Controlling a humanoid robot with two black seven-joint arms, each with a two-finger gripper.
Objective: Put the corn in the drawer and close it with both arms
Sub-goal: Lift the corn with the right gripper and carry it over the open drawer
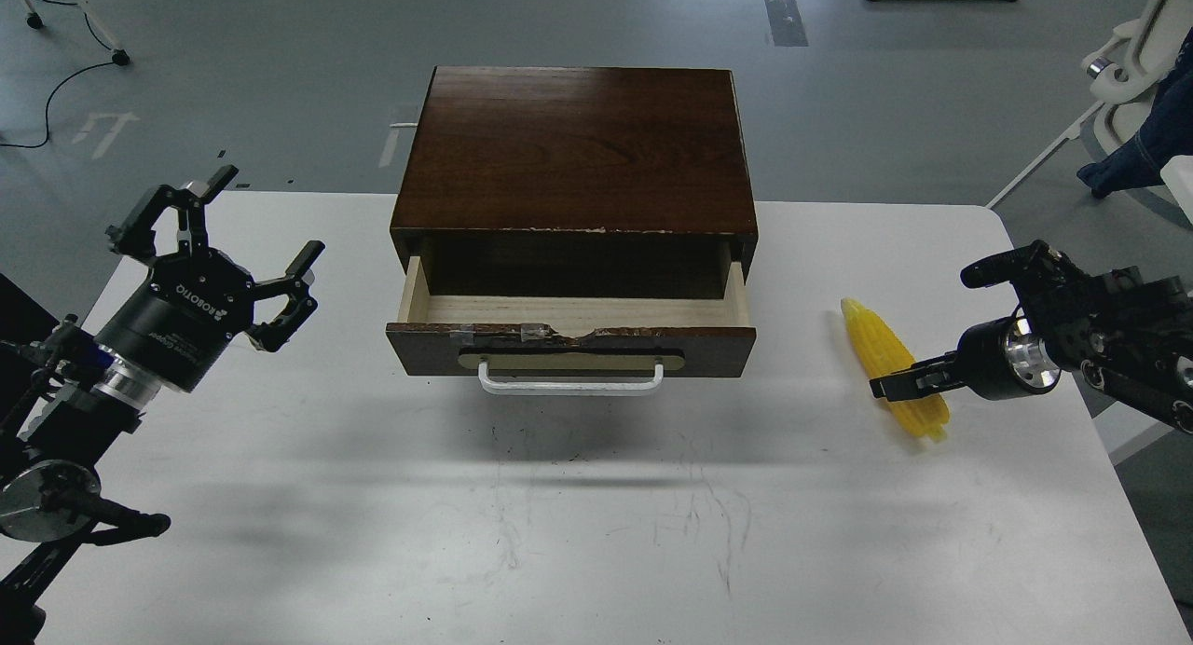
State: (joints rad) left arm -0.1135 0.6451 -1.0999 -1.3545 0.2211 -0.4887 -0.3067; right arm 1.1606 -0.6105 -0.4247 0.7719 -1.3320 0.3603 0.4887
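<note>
The right gripper (899, 382) reaches in from the right, its lower finger lying across the wide end of the corn (890, 361); the other finger rises well above, so the jaws are spread. The corn lies flat on the white table (596, 496), right of the drawer (570, 333), which is pulled out. The left gripper (238, 230) hovers left of the drawer, fingers splayed wide, wrist angled upward.

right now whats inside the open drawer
The drawer shows only a bare pale wood floor, nothing in it. Its rear part is hidden in shadow under the cabinet top. The corn lies outside, on the table to the right.
</note>
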